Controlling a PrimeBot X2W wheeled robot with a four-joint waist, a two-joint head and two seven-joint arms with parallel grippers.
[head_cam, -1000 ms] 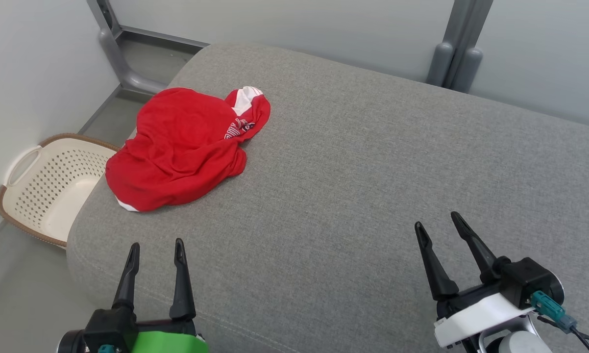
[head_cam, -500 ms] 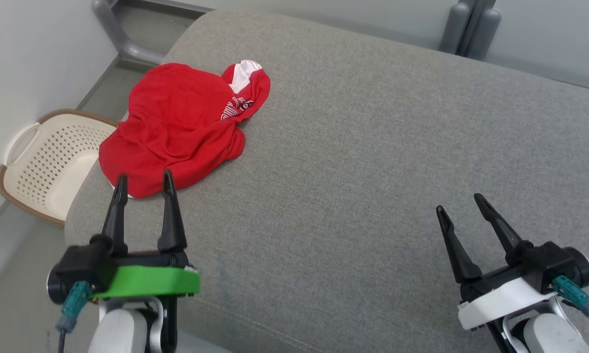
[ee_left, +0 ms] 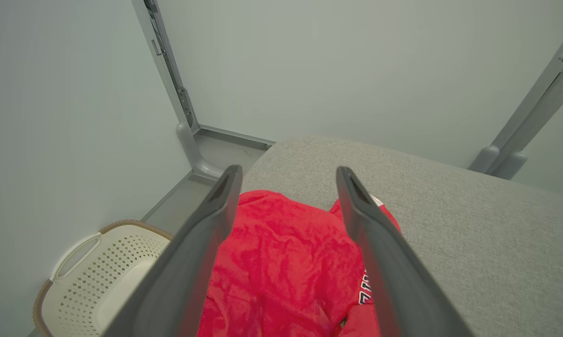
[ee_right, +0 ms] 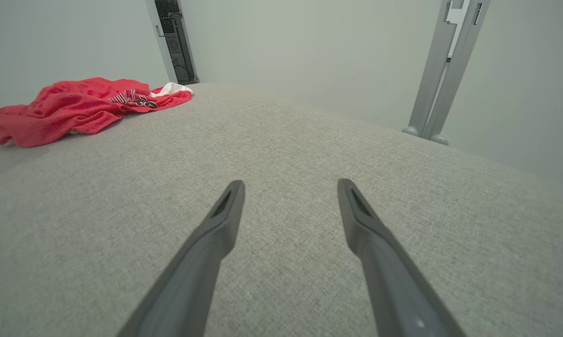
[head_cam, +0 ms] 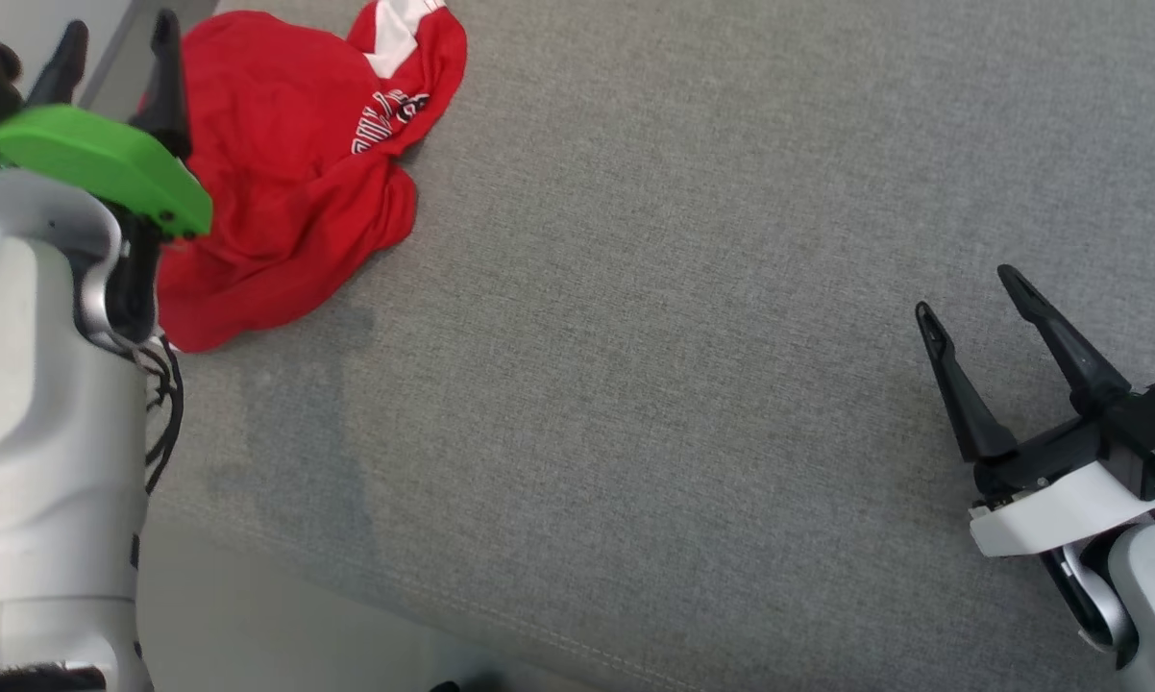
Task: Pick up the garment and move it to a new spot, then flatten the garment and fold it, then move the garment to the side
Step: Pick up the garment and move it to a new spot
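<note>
Plainly, left gripper (ee_left: pixel 287 171) gapes wide over garment (ee_left: pixel 281 262); right gripper (head_cam: pixel 964 290) likewise wide, over bare cushion; basket (ee_left: pixel 94 271) apart.

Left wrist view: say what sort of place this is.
Probably a test booth for laundry folding: crumpled red jersey on a grey upholstered platform, cream laundry basket on the floor beside it, plain pale panel walls.

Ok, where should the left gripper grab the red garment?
Pinch a raised fold near the middle of the red garment, from above, with the open left gripper. It lies bunched on the grey cushion, so ridges likely give more purchase than flat edges.
</note>
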